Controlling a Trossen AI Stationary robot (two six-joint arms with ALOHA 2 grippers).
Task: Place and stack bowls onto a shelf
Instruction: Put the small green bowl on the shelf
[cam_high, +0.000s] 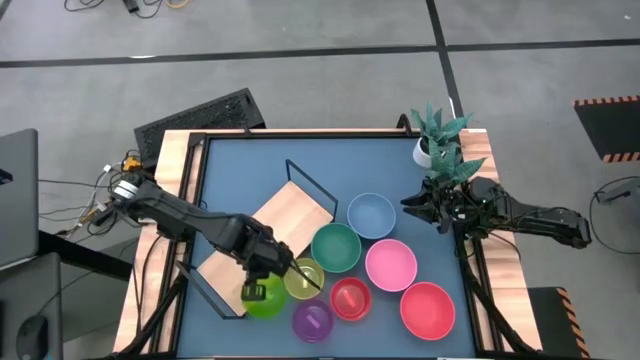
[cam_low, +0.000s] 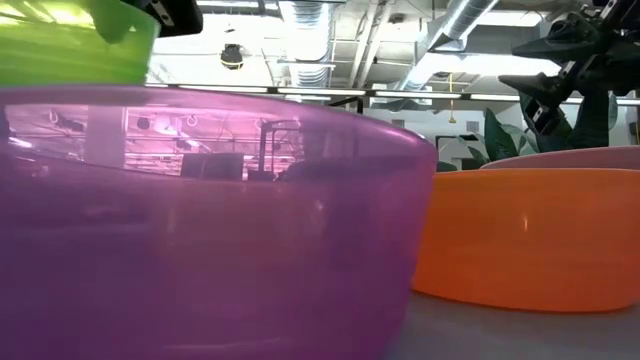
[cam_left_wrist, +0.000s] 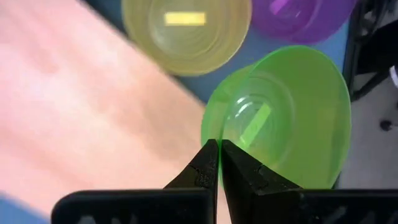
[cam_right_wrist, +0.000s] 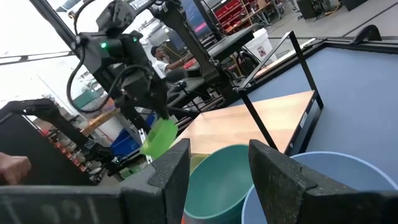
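My left gripper (cam_high: 262, 278) is shut on the small lime green bowl (cam_high: 264, 300), near the table's front, beside the near end of the wooden shelf (cam_high: 275, 228). The lime bowl also shows in the low view (cam_low: 70, 45) and in the right wrist view (cam_right_wrist: 159, 137). The yellow (cam_high: 305, 278), purple (cam_high: 312, 320) and small red (cam_high: 350, 298) bowls stand on the table to its right. The dark green (cam_high: 335, 247), blue (cam_high: 371, 215), pink (cam_high: 390, 264) and large red (cam_high: 427, 310) bowls stand farther right. My right gripper (cam_high: 425, 205) is open and empty, right of the blue bowl. My left gripper pinches the lime bowl's rim (cam_left_wrist: 214, 138) between its two fingers, on the side toward the shelf, one finger inside the bowl and one outside. The fingers come from above. The bowl hangs tilted below them, lifted clear of the table.
A potted plant (cam_high: 440, 140) stands at the table's far right, close behind my right gripper. The shelf's black wire frame (cam_high: 310, 185) rises at its far end. The purple bowl (cam_low: 200, 220) fills the front of the low view. A person shows in the room beyond (cam_right_wrist: 163, 59).
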